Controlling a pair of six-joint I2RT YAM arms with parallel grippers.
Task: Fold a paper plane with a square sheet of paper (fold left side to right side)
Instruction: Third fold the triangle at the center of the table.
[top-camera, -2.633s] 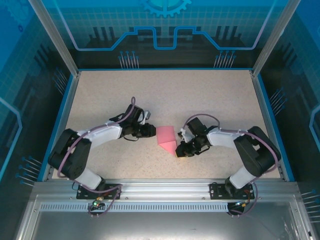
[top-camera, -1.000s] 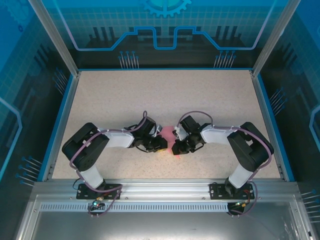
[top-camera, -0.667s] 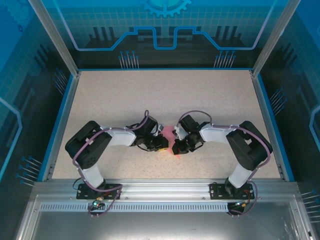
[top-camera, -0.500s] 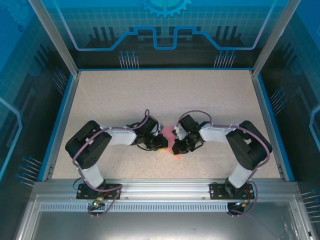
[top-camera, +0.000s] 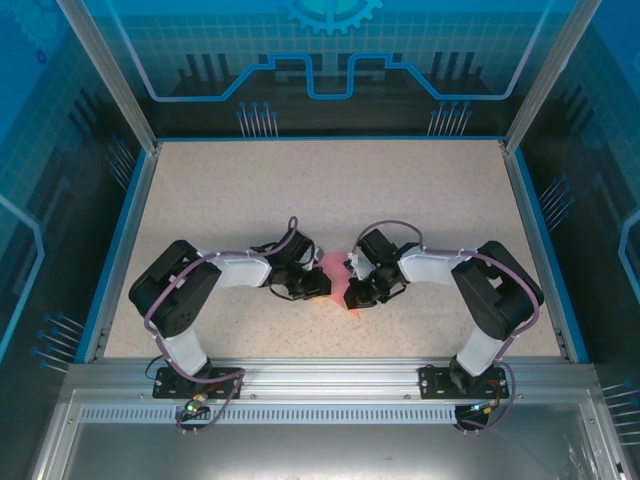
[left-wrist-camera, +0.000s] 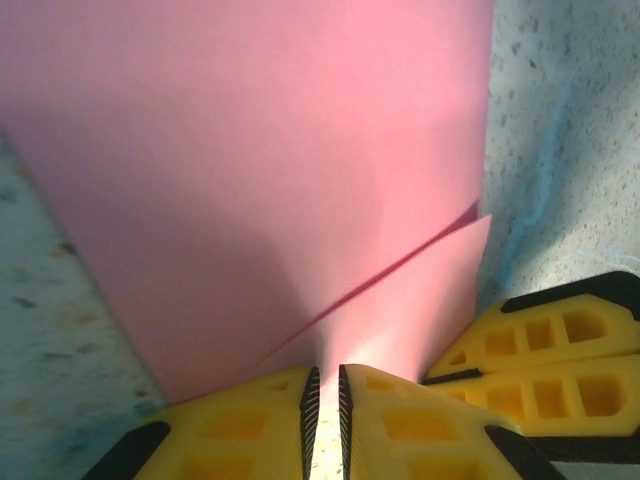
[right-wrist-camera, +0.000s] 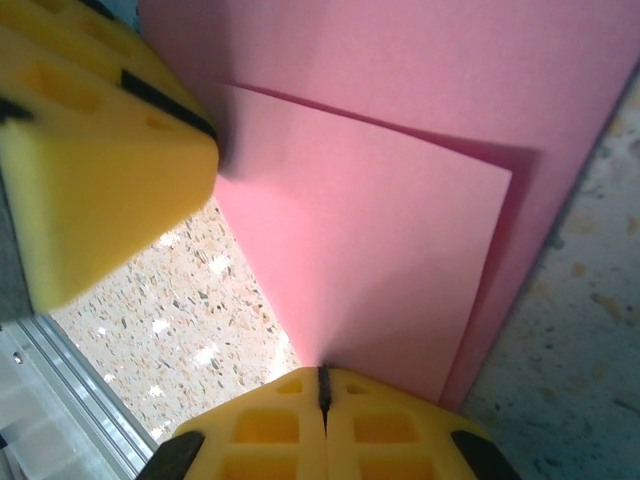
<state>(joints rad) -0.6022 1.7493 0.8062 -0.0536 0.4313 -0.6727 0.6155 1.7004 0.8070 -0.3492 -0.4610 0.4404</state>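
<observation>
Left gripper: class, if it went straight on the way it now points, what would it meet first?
The pink paper, right at the tips of the left gripper, probably touching it.

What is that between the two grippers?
The folded pink square sheet of paper, in the top view, left gripper and right gripper both touching it.

- Beneath the fingers (left-wrist-camera: 240, 430) you have a beige speckled tabletop (top-camera: 330, 190), spreading well beyond them on every side.
- A blue rim (top-camera: 330, 138) borders it, well apart from the fingers.
- Nearer you than the fingers runs an aluminium rail (top-camera: 330, 375).
- Past the rim stand blue printed panels (top-camera: 330, 60).
</observation>
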